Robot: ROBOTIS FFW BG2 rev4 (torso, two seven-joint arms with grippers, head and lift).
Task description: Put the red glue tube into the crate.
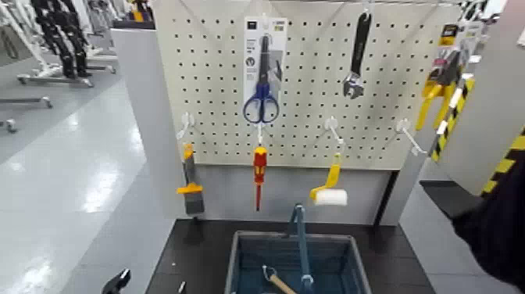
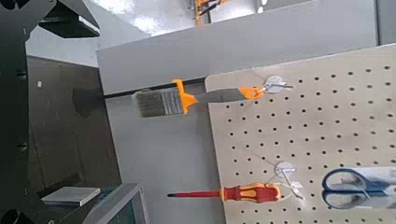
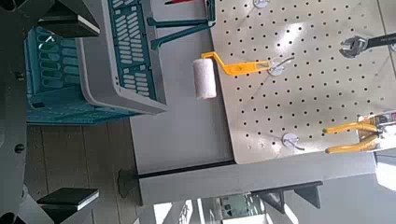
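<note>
Grippers stood wide, empty: left gripper [image 2: 79, 107] and right gripper [image 3: 75, 107] either side of the crate [image 1: 242, 262]. Tube not in view; judged light, soft, best pinched mid-body.

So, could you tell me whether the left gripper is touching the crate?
Apart. In the head view the left gripper sits low at the left, and a stretch of bare dark tabletop separates it from the crate.
</note>
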